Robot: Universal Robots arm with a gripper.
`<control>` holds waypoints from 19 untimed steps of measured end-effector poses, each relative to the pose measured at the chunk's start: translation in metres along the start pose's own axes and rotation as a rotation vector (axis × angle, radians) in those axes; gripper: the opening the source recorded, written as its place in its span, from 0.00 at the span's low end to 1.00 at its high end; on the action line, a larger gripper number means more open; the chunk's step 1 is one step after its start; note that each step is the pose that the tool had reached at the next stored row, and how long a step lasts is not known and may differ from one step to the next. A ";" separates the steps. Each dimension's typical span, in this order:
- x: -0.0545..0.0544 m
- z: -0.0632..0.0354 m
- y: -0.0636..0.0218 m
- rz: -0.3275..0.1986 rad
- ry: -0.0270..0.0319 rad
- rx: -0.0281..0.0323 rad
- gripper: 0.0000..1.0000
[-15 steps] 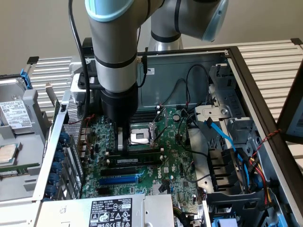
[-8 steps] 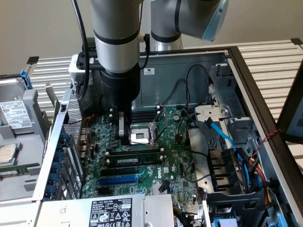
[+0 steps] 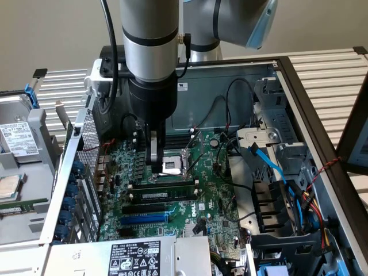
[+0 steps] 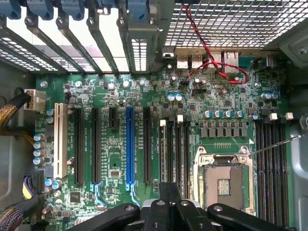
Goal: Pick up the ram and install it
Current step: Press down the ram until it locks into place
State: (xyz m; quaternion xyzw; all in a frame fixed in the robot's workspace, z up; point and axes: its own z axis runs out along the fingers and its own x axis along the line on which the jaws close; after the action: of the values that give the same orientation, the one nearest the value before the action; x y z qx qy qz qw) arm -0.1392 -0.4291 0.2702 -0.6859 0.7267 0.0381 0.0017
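— Where is the ram?
— Seated in a black slot on the motherboard, nearer the camera than the hand.
— And the hand?
— Just behind the ram, low over the board beside the processor socket, apart from the stick.
— Gripping anything?
— I cannot tell how far it is open; nothing shows in it.

Electronics repair or robotics lab bench. Open desktop computer case lies on a slatted metal worktop, motherboard exposed, loose cables at 3 o'clock. Spare drive cage at 9 o'clock. Industrial robot arm overhead.
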 end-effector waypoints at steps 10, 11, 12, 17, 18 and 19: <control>0.000 0.0000 0.0000 0.000 0.0001 0.0000 0.11; 0.000 0.0000 0.0000 0.000 0.0000 0.0000 0.11; 0.000 0.0000 -0.0001 0.001 -0.0001 0.0003 0.11; 0.000 0.0009 -0.0002 0.059 -0.0065 0.0035 0.11; 0.000 0.0011 -0.0002 0.077 -0.0074 0.0045 0.11; 0.000 0.0013 -0.0002 0.095 -0.0082 0.0055 0.11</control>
State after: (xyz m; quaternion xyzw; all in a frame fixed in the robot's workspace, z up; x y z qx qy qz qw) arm -0.1390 -0.4291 0.2689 -0.6505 0.7585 0.0390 0.0047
